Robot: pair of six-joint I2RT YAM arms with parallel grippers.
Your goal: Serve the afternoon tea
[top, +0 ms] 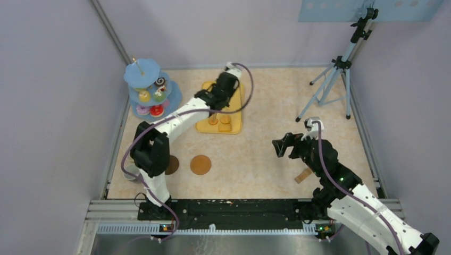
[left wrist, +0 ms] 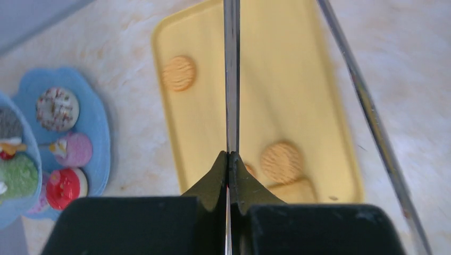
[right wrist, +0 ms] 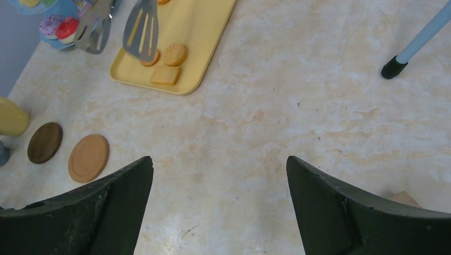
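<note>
Evidently the left gripper [left wrist: 229, 155] pinches the metal tongs [left wrist: 231, 79] over the yellow tray [left wrist: 298, 79] to reach a biscuit [left wrist: 281, 161]; the right gripper [right wrist: 218, 159] hangs spread, empty.

- Two round brown coasters [right wrist: 88, 157], one dark and one pale.
- Three round orange biscuits [left wrist: 179, 73].
- One tan rectangular biscuit-like piece [left wrist: 290, 188].
- One yellow rectangular tray [left wrist: 276, 79].
- One blue tiered cake stand [top: 142, 71].
- At least five small colourful toy cakes and doughnuts [left wrist: 57, 109]; the tiers probably hide more.
- One yellow mug [right wrist: 10, 117].
- One grey-white mug [top: 129, 171].
- One pair of long metal tongs [right wrist: 141, 50].
- One small wooden block [top: 303, 175].
- One pale blue tripod [top: 335, 79].
</note>
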